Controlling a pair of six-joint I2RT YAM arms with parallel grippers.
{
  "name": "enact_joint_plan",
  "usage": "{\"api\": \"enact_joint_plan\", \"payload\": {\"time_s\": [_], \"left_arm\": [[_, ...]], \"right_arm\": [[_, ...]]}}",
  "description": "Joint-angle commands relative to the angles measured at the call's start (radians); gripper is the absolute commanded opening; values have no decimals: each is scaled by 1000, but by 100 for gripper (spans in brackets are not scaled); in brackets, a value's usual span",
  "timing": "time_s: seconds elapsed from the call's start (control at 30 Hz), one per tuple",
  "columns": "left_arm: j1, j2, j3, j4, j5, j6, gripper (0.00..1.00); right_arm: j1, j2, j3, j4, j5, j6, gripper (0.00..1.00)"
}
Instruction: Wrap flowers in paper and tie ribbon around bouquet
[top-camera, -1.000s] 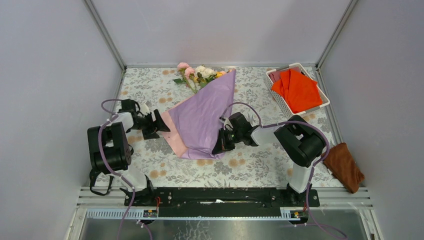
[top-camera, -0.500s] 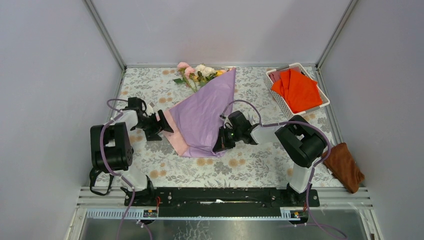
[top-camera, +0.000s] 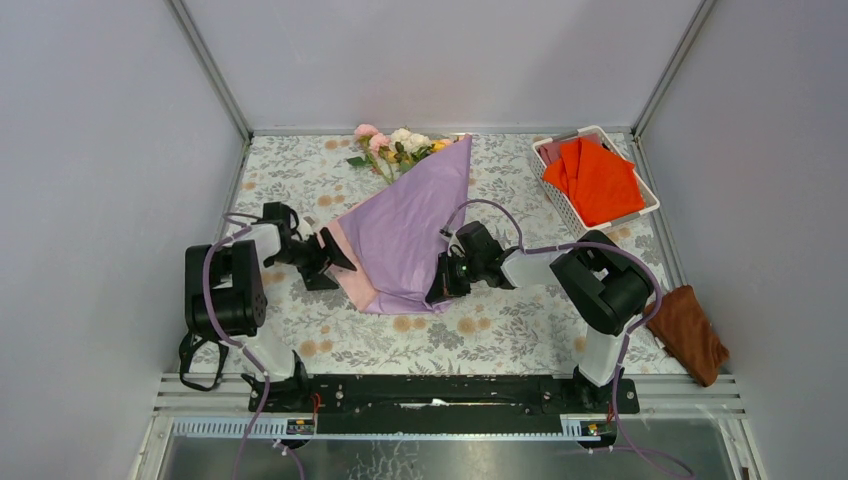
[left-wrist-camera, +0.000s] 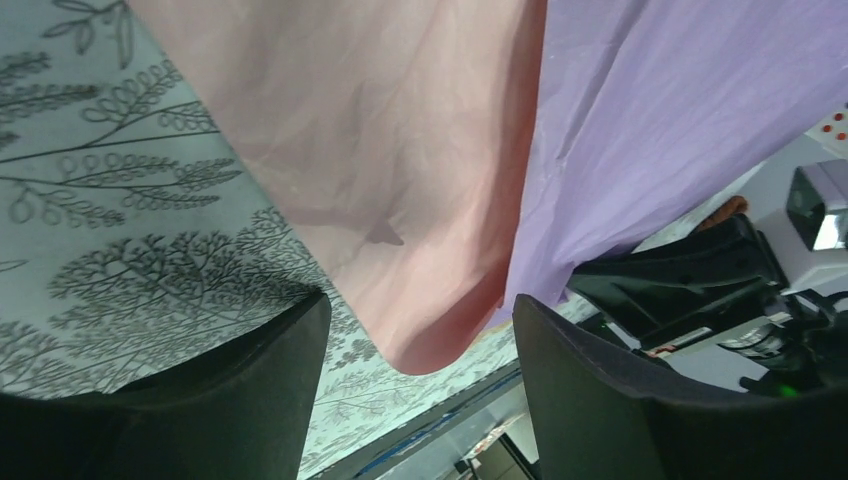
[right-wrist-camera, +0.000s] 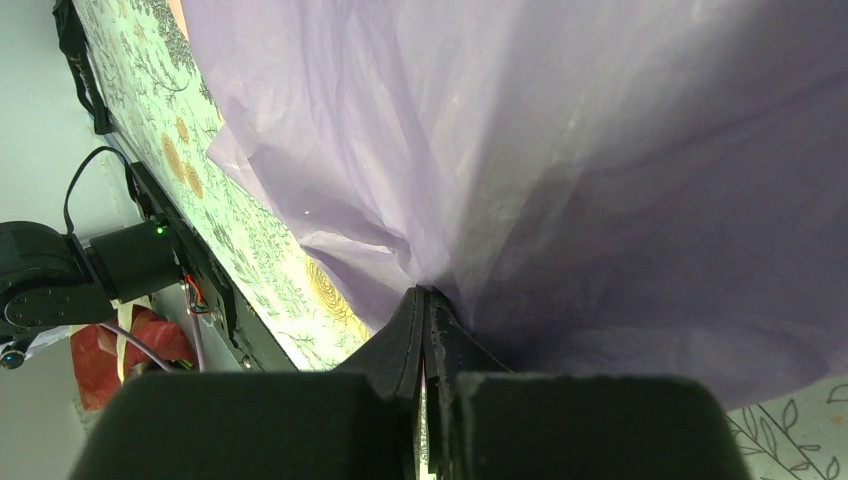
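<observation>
The paper (top-camera: 405, 230) lies folded over the flowers (top-camera: 400, 145), lilac face up, with a pale pink strip along its left edge. Only the pink, white and yellow blooms stick out at the far end. My left gripper (top-camera: 335, 262) is open at that pink edge. In the left wrist view the pink corner (left-wrist-camera: 400, 150) hangs between the two wide-apart fingers (left-wrist-camera: 250, 390), touching neither. My right gripper (top-camera: 437, 290) is shut on the paper's near right edge. In the right wrist view the lilac sheet (right-wrist-camera: 550, 130) bunches into the closed tips (right-wrist-camera: 425, 295). The ribbon is out of view.
A white basket (top-camera: 560, 205) with an orange-red cloth (top-camera: 598, 180) stands at the back right. A brown cloth (top-camera: 690, 332) lies at the right edge. Grey walls close in on three sides of the floral tabletop (top-camera: 500, 335).
My left gripper has slid right, from beside the paper up to its pink edge. My right gripper has stayed shut on the paper in the same place.
</observation>
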Motion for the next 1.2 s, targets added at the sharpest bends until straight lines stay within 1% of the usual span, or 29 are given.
{"api": "enact_joint_plan", "payload": {"time_s": [0.0, 0.1, 0.17, 0.23, 0.27, 0.33, 0.4, 0.43, 0.6, 0.77, 0.83, 0.93, 1.07, 1.17], "left_arm": [[-12, 70, -71, 116, -76, 9, 75], [-15, 42, -82, 151, -38, 4, 67], [-15, 14, -87, 171, -40, 3, 57], [-14, -6, -89, 179, -40, 5, 45], [-13, -12, -91, 183, -33, 5, 35], [-14, -23, -94, 188, -14, 5, 21], [-14, -32, -89, 185, -5, 10, 3], [-13, -38, -84, 183, 1, 16, 0], [-19, -130, -40, 169, 33, 52, 0], [-112, -252, 20, 169, 63, 119, 0], [-173, -270, 44, 182, 72, 128, 0], [-293, -254, 99, 200, 83, 135, 0], [-464, -186, 215, 240, 38, 134, 0], [-569, -111, 309, 254, 10, 133, 0]], "right_arm": [[-8, 16, 0, -59, 121, -38, 0], [-9, 21, 10, -66, 119, -44, 0], [-8, 28, 14, -70, 117, -46, 0], [-9, 30, 10, -66, 115, -42, 0], [-9, 29, 5, -60, 113, -40, 0], [-9, 27, -5, -52, 113, -36, 0], [-9, 23, -13, -50, 115, -37, 0], [-8, 23, -18, -48, 117, -37, 0], [-8, 34, -37, -31, 123, -44, 0], [-8, 62, -50, 2, 124, -40, 0], [-8, 70, -54, 15, 123, -36, 0], [-8, 82, -56, 34, 123, -32, 0], [-9, 90, -63, 68, 116, -22, 0], [-8, 88, -72, 94, 113, -13, 0]]}}
